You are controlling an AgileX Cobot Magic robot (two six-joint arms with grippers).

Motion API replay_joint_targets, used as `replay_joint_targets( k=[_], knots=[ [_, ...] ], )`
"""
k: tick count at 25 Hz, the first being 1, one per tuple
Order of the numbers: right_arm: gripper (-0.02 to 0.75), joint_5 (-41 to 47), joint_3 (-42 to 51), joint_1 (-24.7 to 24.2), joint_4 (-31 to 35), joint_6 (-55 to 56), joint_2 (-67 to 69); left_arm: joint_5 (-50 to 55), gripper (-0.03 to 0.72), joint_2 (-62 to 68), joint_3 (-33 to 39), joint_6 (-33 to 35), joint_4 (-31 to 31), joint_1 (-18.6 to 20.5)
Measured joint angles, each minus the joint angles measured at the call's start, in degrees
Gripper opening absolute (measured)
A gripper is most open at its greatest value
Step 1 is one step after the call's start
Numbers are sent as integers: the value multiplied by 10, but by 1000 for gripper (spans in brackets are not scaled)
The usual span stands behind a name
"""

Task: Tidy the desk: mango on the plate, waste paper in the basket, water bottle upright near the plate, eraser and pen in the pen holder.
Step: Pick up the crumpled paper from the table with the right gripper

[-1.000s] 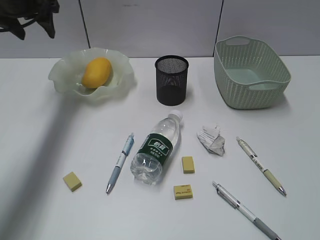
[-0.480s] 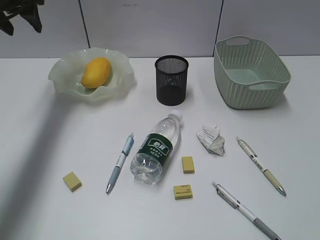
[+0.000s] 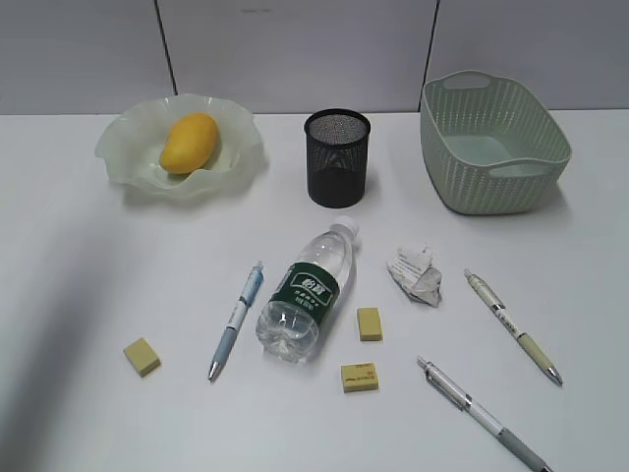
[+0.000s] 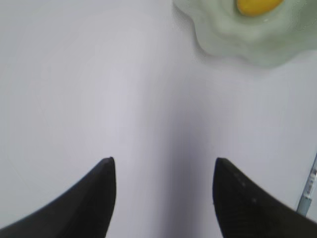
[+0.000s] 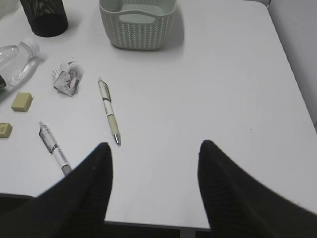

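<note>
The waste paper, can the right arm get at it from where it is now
Probably yes. The right gripper is open and empty, and the waste paper lies alone on bare desk, apart from the bottle, the nearest eraser and the nearest pen. Nothing covers it.

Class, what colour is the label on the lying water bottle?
Dark green with white writing, on the water bottle; clearest in the exterior view.

A: Where's the mango (image 3: 189,142)?
B: In the plate (image 3: 128,147), back-left corner of the desk (image 3: 88,275).
A: And the water bottle (image 3: 310,291)?
B: Lying mid-desk (cap pointing toward the back edge).
</note>
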Motion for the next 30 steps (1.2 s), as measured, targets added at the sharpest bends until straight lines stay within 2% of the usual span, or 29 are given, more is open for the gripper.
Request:
replay_joint_targets(
  k=[7, 15, 24, 30],
  knots=[
    [445, 0, 0, 0, 0, 0, 0, 1, 452, -219, 134, 1, -2, 0],
    [445, 0, 0, 0, 0, 0, 0, 2, 440, -496, 232, 1, -1, 0],
    [445, 0, 0, 0, 0, 0, 0, 4, 439, -696, 314, 1, 6, 0],
    [445, 0, 0, 0, 0, 0, 0, 5, 439, -801, 392, 1, 49, 2]
  ],
)
